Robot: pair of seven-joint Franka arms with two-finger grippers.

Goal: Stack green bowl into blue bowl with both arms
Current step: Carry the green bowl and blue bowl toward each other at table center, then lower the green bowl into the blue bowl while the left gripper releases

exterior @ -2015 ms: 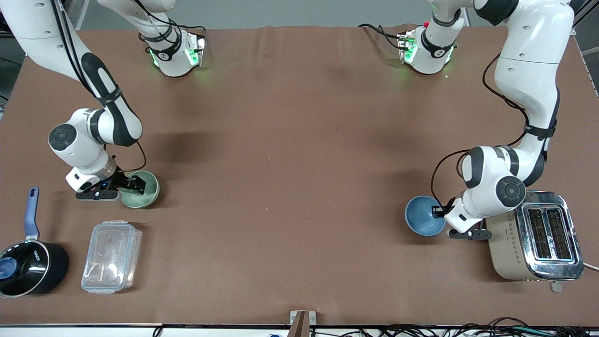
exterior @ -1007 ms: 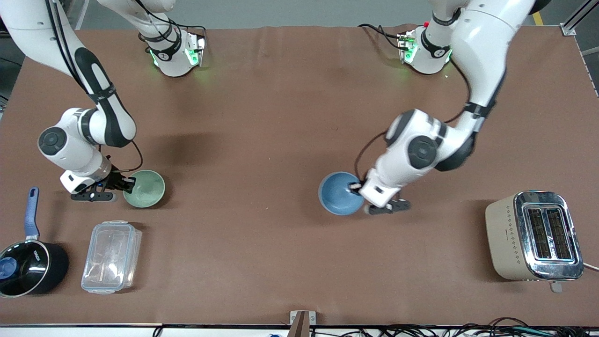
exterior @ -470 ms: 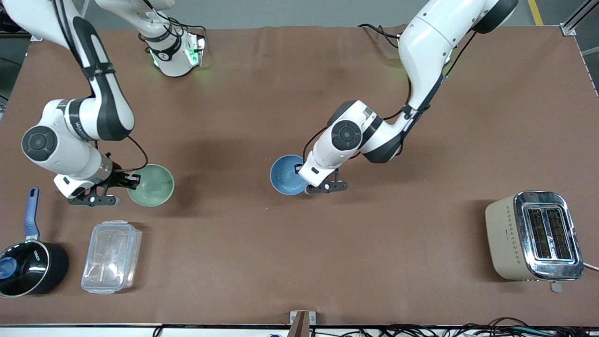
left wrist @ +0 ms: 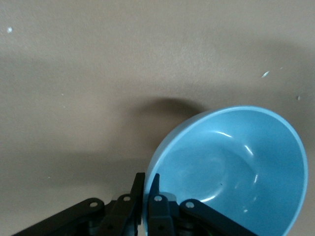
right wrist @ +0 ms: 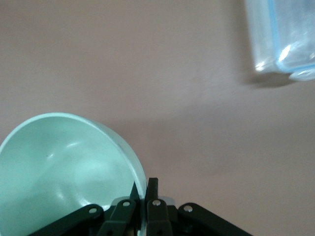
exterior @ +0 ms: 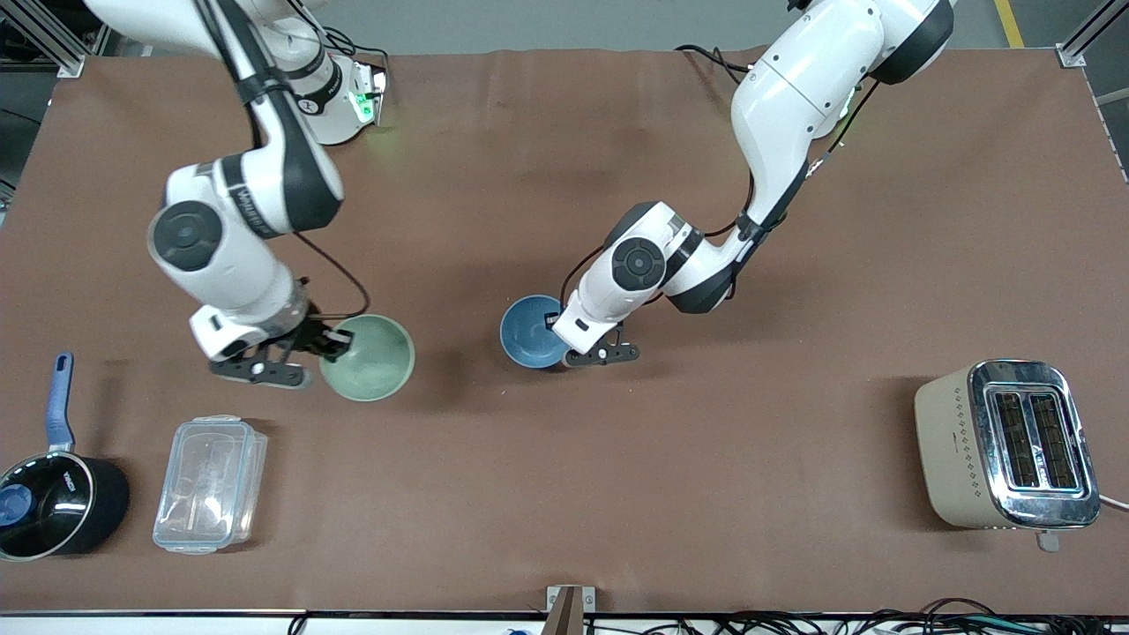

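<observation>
The green bowl (exterior: 370, 359) hangs above the table toward the right arm's end, held by its rim in my right gripper (exterior: 337, 339), which is shut on it. The right wrist view shows the bowl (right wrist: 64, 167) with its rim between the fingers of the gripper (right wrist: 145, 189). The blue bowl (exterior: 527, 332) is near the table's middle, low over or on the table, held by its rim in my left gripper (exterior: 564, 339), which is shut on it. The left wrist view shows this bowl (left wrist: 236, 167) pinched in the gripper (left wrist: 147, 184).
A clear plastic container (exterior: 210, 483) and a black pot with a blue handle (exterior: 53, 494) sit near the front camera at the right arm's end. A toaster (exterior: 1010, 445) stands at the left arm's end. The container's corner shows in the right wrist view (right wrist: 283, 37).
The right arm has lifted the green bowl and carried it toward the table's middle. The left arm has carried the blue bowl from beside the toaster to the middle and has nearly stopped.
</observation>
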